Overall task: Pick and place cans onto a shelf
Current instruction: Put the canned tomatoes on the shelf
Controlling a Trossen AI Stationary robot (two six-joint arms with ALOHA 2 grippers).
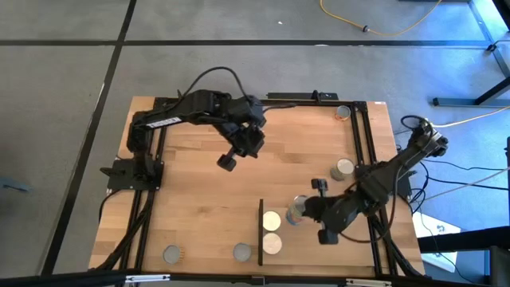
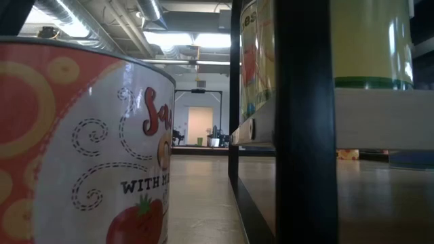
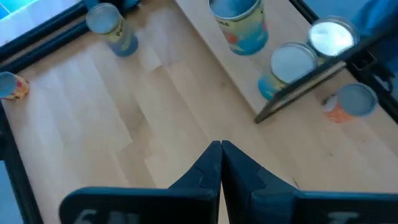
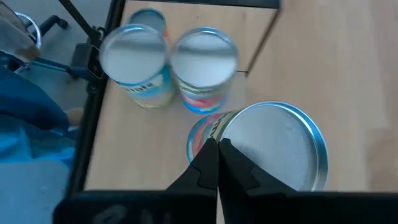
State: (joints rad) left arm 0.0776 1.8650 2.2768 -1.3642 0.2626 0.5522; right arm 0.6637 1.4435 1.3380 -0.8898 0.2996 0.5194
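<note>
The shelf (image 1: 291, 239) lies at the near right, with its black upright edge (image 1: 260, 231) on its left side. Two cream-topped cans (image 1: 271, 221) (image 1: 272, 243) stand on it beside that edge. A grey-topped can (image 1: 296, 210) stands on the shelf next to them. My right gripper (image 4: 216, 148) is shut, its tips at that can's near rim (image 4: 231, 127). My left gripper (image 1: 227, 163) is shut and empty above the table's middle. It also shows in the left wrist view (image 3: 219, 148). My right gripper has its shut fingertips (image 4: 208, 152) against or just over the rim of the grey-topped can (image 4: 267, 149), slanting down from the table's right. I cannot tell whether they touch it. The can stands upright on the shelf.
Two grey-topped cans (image 1: 172, 254) (image 1: 241, 253) stand near the front edge, left of the shelf. One cream-topped can (image 1: 344, 168) stands at the right and another can (image 1: 343, 112) in the far right corner. In the low view a red can (image 2: 81, 149) fills the left.
</note>
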